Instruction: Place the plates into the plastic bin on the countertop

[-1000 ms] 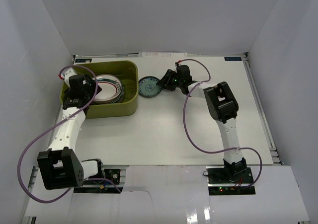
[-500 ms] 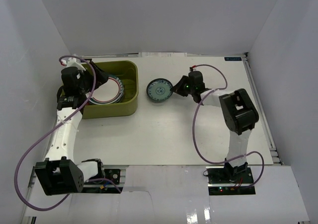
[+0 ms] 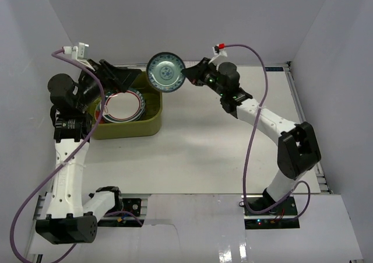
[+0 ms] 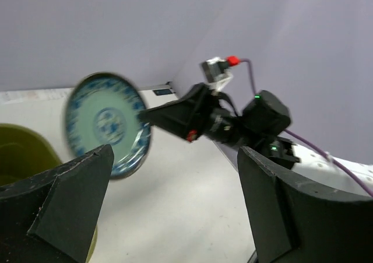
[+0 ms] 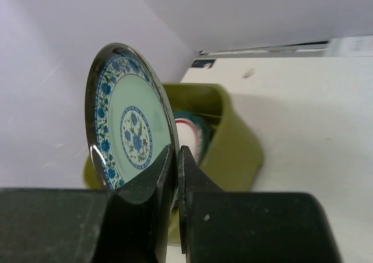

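A small teal plate (image 3: 165, 72) with a blue flower pattern hangs on edge in the air, just above the far right corner of the olive-green plastic bin (image 3: 152, 120). My right gripper (image 3: 185, 75) is shut on its rim; in the right wrist view the plate (image 5: 128, 129) stands upright between the shut jaws of that gripper (image 5: 176, 158). Stacked plates (image 3: 122, 107) lie in the bin, the top one white with a teal-red rim. My left gripper (image 3: 129, 79) is open and empty above the bin's far edge, facing the held plate (image 4: 105, 123).
The bin stands at the far left of the white countertop (image 3: 221, 152), close to the left wall. White walls bound the back and both sides. The right arm reaches across from its base (image 3: 271, 202) at the near right.
My right gripper shut on the small plate, lifted it off the countertop and carried it left and up to the bin's corner. My left arm rose out of the bin and opened wider.
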Controlling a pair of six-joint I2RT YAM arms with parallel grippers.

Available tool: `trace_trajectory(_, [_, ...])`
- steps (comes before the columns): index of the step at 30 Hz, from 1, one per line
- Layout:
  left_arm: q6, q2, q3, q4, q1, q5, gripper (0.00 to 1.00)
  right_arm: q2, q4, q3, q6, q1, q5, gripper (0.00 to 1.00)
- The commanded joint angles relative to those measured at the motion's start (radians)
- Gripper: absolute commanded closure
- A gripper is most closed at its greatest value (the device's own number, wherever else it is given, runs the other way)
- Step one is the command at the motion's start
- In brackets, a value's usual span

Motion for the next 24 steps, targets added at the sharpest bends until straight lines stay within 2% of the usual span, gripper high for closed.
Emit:
trace_trajectory(1, [-0.006,-0.012,0.064,0.034,-0.022,0.092,0.02,0.110,-0.008,0.121,-0.029,0.106,0.005,0.92])
trace_trajectory(9, [0.060,0.024,0.089,0.013,-0.125,0.038,0.02,0.374,-0.111,0.470,-0.026,0.250,0.060,0.92])
trace_trajectory(18, [0.107,0.021,0.083,-0.038,-0.168,-0.045,0.02,0.673,-0.292,0.840,-0.003,0.303,0.099,0.92])
trace_trajectory(19, [0.107,0.014,0.077,-0.038,-0.168,-0.054,0.02,0.704,-0.301,0.874,-0.004,0.306,0.099,0.89])
trace_trajectory(23, [0.101,-0.015,0.055,-0.041,-0.168,-0.088,0.02,0.728,-0.328,0.885,-0.004,0.312,0.099,0.57])
trace_trajectory(24, [0.100,-0.022,0.051,-0.041,-0.168,-0.101,0.02,0.721,-0.333,0.887,-0.007,0.312,0.099,0.54])
